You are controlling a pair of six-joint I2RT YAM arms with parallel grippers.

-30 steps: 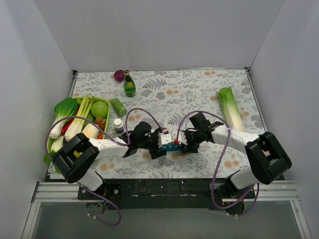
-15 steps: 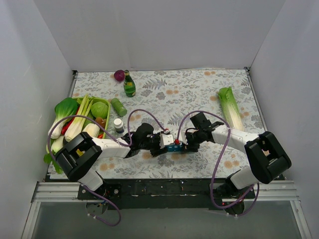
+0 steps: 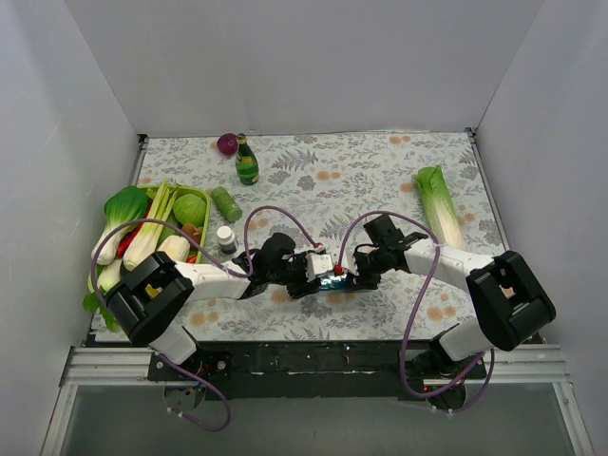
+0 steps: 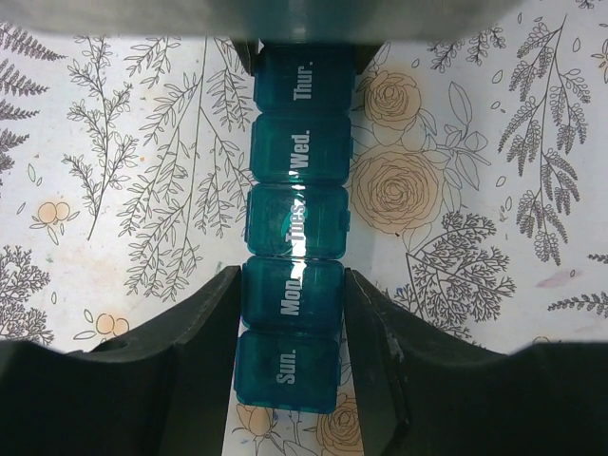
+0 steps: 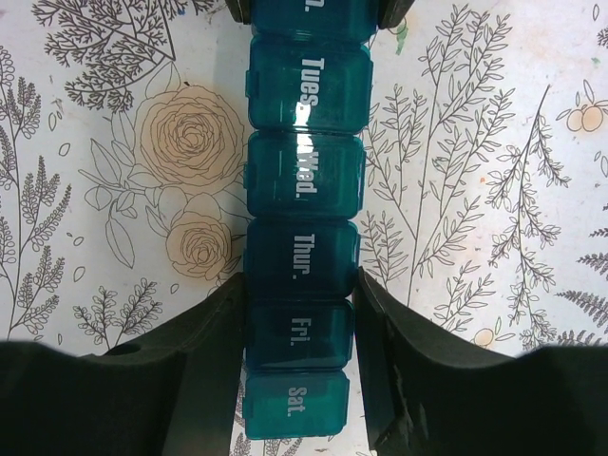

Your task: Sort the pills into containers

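The pill organiser (image 4: pixel 294 233) is translucent teal plastic, smooth and glossy, with bright glare streaks across its lids and white printed day names. The fingers (image 4: pixel 190 370) of the left end effector (image 4: pixel 293 294) are matt black plastic; those of the right end effector (image 5: pixel 299 328) look the same. The desk (image 4: pixel 123 190) wears a smooth, matt white covering printed with grey leaves and tan roses. The arm shells (image 3: pixel 214 278) are glossy white plastic. The green bottle (image 3: pixel 247 166) shines like glass and has a yellow label.

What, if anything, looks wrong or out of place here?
Nothing looks spilled or broken. The teal pill organiser looks straight, visible lids shut, left gripper clamping its Mon. cell, right gripper its Fri. cell.
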